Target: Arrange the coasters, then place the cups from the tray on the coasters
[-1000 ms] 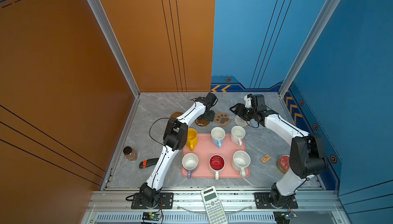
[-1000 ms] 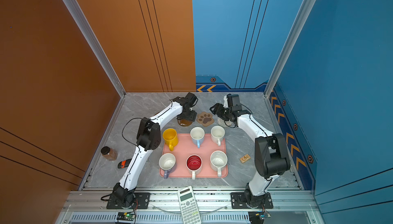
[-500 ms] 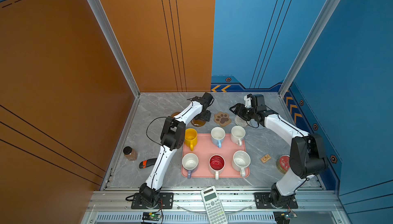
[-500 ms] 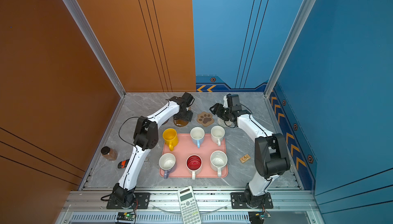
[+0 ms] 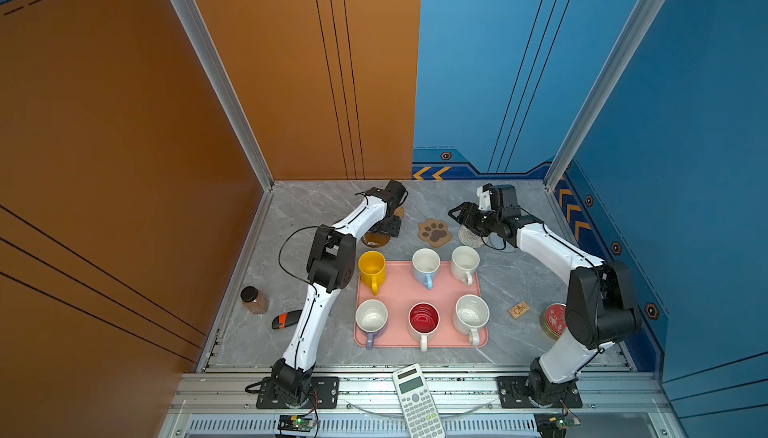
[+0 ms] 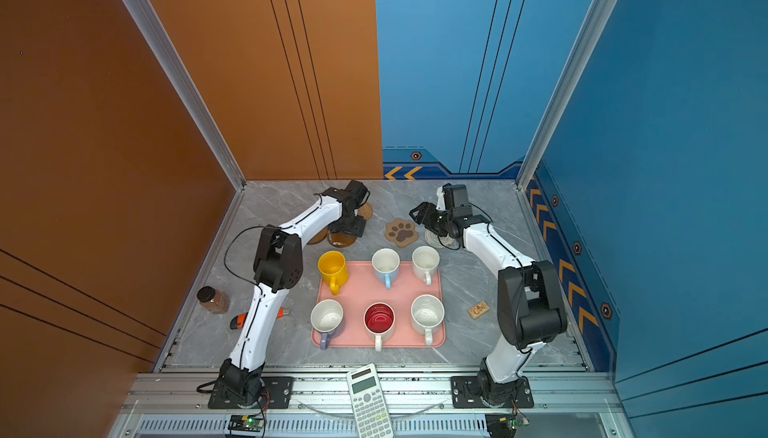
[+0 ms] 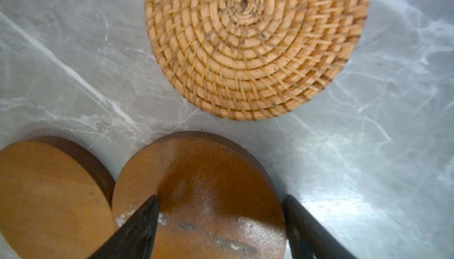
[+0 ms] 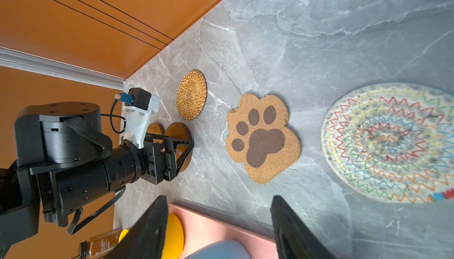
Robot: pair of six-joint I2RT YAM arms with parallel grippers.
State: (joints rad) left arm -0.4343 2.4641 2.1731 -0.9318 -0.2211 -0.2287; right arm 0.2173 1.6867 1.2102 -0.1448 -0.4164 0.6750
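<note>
All six cups (image 5: 424, 318) sat on the tray (image 5: 399, 290); beyond it I was arranging coasters (image 5: 434, 232), left tool (image 7: 221, 198) wide over a brown disc (image 7: 208, 166), right tool (image 8: 218, 197) wide and empty.

The tray (image 5: 399, 290) lies in the middle of the tabletop (image 5: 291, 224), near its front edge. The six cups (image 5: 425, 260) stand on the tray in two rows of three. Behind the tray, from left to right, lie two disc coasters (image 7: 208, 184) close side by side, the woven coaster (image 7: 255, 44) just behind them, the paw coaster (image 5: 434, 232) and two round mats (image 5: 469, 235). A jar (image 5: 253, 301) stands left of the tray and a tin (image 5: 550, 319) right of it.
</note>
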